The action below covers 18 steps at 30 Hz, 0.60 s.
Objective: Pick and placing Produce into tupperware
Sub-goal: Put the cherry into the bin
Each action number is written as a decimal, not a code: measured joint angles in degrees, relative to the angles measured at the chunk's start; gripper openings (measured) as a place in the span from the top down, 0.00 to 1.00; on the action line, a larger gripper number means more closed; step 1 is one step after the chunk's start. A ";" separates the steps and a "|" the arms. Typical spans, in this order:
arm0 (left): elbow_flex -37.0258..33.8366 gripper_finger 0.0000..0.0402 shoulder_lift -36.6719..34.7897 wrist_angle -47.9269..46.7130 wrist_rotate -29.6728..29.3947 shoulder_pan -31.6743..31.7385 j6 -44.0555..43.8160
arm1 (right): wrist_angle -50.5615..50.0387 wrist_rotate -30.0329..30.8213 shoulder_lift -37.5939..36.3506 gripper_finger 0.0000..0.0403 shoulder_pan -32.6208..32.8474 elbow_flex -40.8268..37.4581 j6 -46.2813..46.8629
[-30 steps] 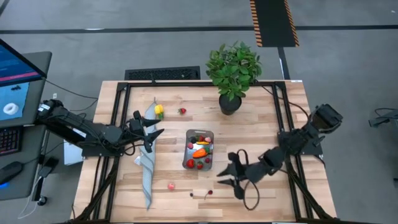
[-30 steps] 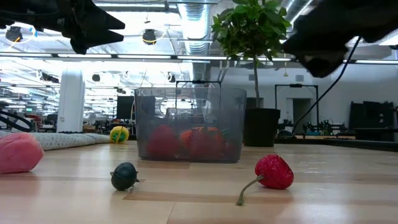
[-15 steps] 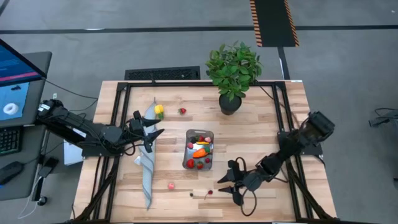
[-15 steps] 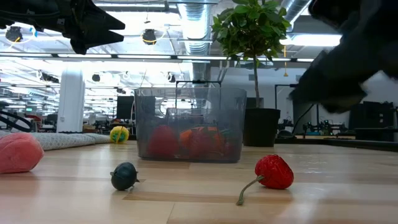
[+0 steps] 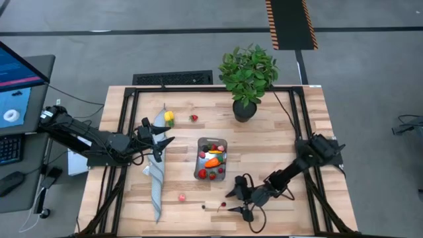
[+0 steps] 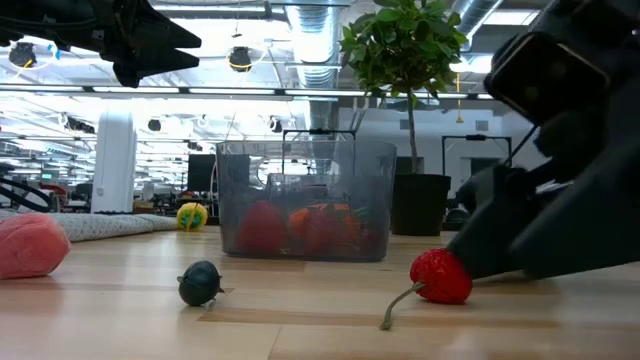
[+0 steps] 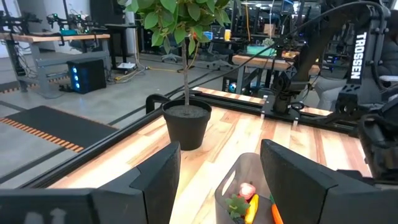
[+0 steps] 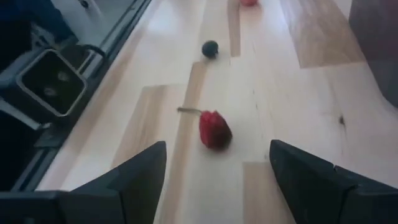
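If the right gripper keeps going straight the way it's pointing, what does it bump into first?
Most likely the red berry with a stem, which lies on the table centred ahead of the open right gripper. Beyond it sits a small dark ball, though depth is hard to judge.

Bright even overhead light; right wrist view blurred

My counter is pale wood planking with a smooth satin sheen, framed in matt black metal. The tupperware looks like cloudy translucent plastic, and the red berry before my right end effector has a rough, dull skin.
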 joint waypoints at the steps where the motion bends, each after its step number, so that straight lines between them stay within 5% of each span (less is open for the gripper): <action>1: 0.00 0.47 0.00 -0.03 0.00 0.00 -0.01 | 0.26 0.16 0.80 0.23 -0.24 0.64 -0.06; 18: 0.00 0.47 0.00 -0.07 0.09 0.00 -0.11 | -0.21 -0.14 3.61 0.30 -0.99 4.32 -0.73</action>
